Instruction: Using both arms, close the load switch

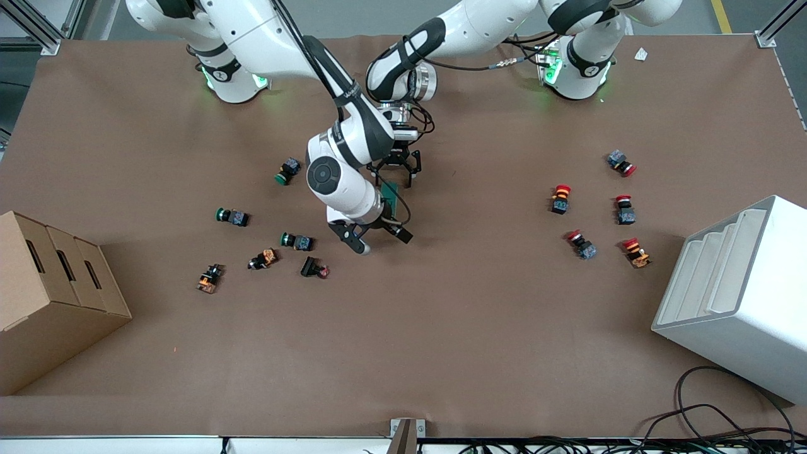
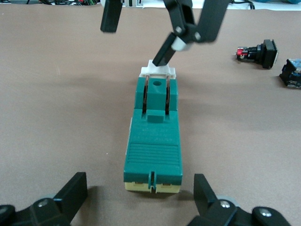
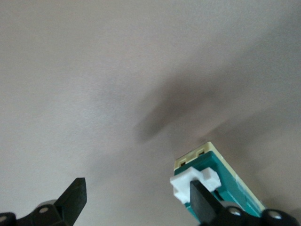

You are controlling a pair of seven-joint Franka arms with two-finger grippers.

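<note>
The load switch (image 1: 391, 197) is a dark-green block with a cream base, lying on the brown table between the two grippers. In the left wrist view the load switch (image 2: 153, 141) has its white lever tab (image 2: 158, 71) raised at the end away from my left gripper. My left gripper (image 1: 396, 170) is open, and its fingers (image 2: 71, 195) straddle the switch's other end without touching it. My right gripper (image 1: 378, 238) is open. One of its fingers (image 3: 202, 202) rests against the white lever tab (image 3: 194, 182); the other stands free to the side.
Green-capped and orange push buttons (image 1: 296, 241) lie toward the right arm's end, near a cardboard box (image 1: 50, 296). Red-capped push buttons (image 1: 561, 198) lie toward the left arm's end, near a white rack (image 1: 737, 290). A black button (image 2: 258, 51) lies close to the switch.
</note>
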